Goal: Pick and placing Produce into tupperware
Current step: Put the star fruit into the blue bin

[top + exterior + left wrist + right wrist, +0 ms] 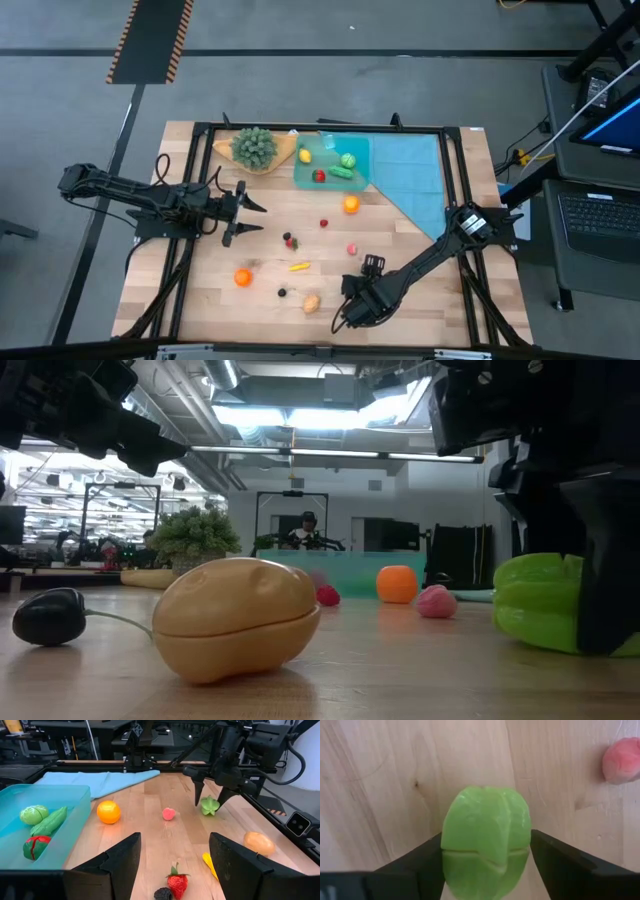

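Observation:
My right gripper (348, 308) is low over the table's near edge, closing on a green toy pepper (485, 840), which the gripper hides in the high view. The pepper also shows in the low view (540, 605) and the left wrist view (210, 805). My left gripper (248, 216) hovers open at the table's left middle and holds nothing. The teal tupperware (312, 172) sits at the far middle with a yellow, a red and two green toys inside. Loose produce lies between: an orange (351, 204), a pink piece (352, 249), a tan potato (311, 302). My right gripper is about to pinch the green pepper by its two opposite sides (451, 851), one dark finger (415, 865) beside each. The fingers come from above, pointing down. The pepper's underside (535, 640) rests on the table.
A bushy green plant on a tan wooden dish (255, 148) stands left of the tupperware, and a teal cloth (410, 170) lies to its right. A strawberry and a dark berry (290, 240), a yellow piece (298, 266), a second orange (242, 278) and a small dark piece (282, 292) dot the middle.

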### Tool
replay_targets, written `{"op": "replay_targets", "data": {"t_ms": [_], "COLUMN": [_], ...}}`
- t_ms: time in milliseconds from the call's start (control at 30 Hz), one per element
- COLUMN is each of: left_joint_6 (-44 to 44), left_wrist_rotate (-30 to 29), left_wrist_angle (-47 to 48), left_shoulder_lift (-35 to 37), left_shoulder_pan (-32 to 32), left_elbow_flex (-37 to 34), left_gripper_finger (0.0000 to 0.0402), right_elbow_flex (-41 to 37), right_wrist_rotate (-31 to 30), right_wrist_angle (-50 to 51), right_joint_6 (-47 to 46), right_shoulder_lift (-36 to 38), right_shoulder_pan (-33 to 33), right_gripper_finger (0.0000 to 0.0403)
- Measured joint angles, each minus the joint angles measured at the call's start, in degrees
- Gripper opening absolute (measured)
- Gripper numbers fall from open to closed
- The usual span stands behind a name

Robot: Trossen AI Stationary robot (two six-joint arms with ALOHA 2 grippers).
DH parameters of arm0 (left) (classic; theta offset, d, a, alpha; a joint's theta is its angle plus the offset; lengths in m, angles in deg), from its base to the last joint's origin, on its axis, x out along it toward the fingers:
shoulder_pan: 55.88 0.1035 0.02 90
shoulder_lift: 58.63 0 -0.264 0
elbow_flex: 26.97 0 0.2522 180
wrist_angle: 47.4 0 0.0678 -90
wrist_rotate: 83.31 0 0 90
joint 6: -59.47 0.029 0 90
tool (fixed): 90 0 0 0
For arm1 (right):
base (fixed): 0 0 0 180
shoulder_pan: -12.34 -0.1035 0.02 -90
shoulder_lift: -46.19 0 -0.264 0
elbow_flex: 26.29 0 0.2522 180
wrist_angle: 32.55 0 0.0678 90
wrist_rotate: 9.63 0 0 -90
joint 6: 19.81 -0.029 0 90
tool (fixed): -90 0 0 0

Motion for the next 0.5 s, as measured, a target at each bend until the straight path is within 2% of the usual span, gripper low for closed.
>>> {"op": "replay_targets", "data": {"t_ms": [267,500], "left_joint_6": [0.0,0.0], "left_wrist_rotate": [0.0,0.0], "left_wrist_angle": [0.0,0.0], "left_shoulder_lift": [0.0,0.0], "left_shoulder_pan": [0.0,0.0], "left_elbow_flex": [0.0,0.0], "left_gripper_finger": [0.0228,0.0228], "right_elbow_flex": [0.0,0.0], "right_wrist_rotate": [0.0,0.1], "right_wrist_angle": [0.0,0.0], "right_joint_6": [0.0,-0.2], "right_shoulder_lift": [0.0,0.0], "right_shoulder_pan": [0.2,0.4], "right_gripper_finger": [0.0223,0.0231]}}
